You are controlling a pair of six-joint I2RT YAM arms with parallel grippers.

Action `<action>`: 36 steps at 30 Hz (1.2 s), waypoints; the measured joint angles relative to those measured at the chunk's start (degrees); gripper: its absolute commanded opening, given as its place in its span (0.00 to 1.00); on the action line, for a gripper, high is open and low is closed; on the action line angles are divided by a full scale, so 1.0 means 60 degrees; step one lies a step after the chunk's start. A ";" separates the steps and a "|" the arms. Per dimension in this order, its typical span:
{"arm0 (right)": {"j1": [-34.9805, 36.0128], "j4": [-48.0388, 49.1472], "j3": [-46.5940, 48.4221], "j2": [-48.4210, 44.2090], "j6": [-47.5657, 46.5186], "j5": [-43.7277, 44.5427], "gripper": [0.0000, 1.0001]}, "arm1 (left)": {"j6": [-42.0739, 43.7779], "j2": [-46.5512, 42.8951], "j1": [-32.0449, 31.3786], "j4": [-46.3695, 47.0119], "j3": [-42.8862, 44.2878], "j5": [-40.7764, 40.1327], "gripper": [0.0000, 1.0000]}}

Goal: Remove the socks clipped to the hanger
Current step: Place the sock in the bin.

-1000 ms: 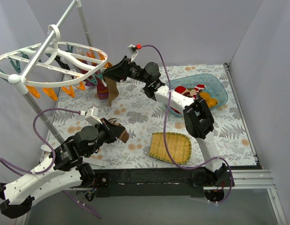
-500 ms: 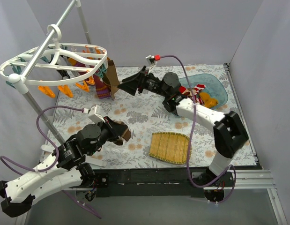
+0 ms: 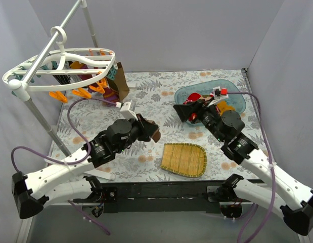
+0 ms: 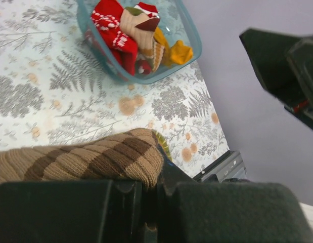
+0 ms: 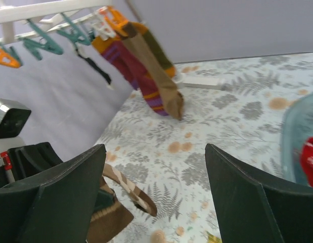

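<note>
A fern-printed cloth covers the table (image 3: 146, 101), which has plain grey walls on three sides. The left gripper (image 3: 146, 127) is clamped on a brown striped sock (image 4: 90, 162), whose loose end lies folded just ahead of its fingertips. Beyond those fingertips, across open cloth, is the teal bin (image 4: 192, 35), which already holds a pile of red, tan and orange socks (image 4: 121, 30). The step in hand appears to be dropping this sock there. To do it well, the left arm should carry the sock high enough to clear the rim and let go only once the fabric hangs inside the walls. It should also steer around the right arm, which sits near the bin. The right gripper (image 5: 153, 152) has its fingers wide apart with nothing between them. It faces the hanger (image 3: 55, 87), where the hanging socks (image 5: 151, 76) dangle from clips well ahead of its fingertips. Its best next grab is probably close under a clip, pulling straight down.
</note>
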 measured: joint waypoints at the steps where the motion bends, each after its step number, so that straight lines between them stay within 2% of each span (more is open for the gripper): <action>1: 0.0000 -0.0514 -0.0084 -0.0423 -0.0040 0.0448 0.87 | 0.0127 0.0397 0.0000 0.0288 0.0168 0.0076 0.00; 7: 0.0000 -0.3020 0.0091 -0.2674 -0.0098 0.2798 0.89 | 0.0998 0.2907 0.0000 0.1778 0.1694 0.0528 0.00; 13: -0.0007 -0.4506 0.0933 -0.4018 -0.0106 0.4062 0.89 | 0.1847 0.5093 0.0000 0.3381 0.3231 0.0933 0.00; 25: -0.0007 -0.6317 0.2095 -0.4645 -0.0095 0.4506 0.88 | 0.3464 0.9391 0.0000 0.5705 0.6375 0.1286 0.00; 36: -0.0007 -0.7388 0.2809 -0.4987 -0.0095 0.4805 0.88 | 0.4411 1.3253 0.0004 0.6561 1.0579 0.2131 0.03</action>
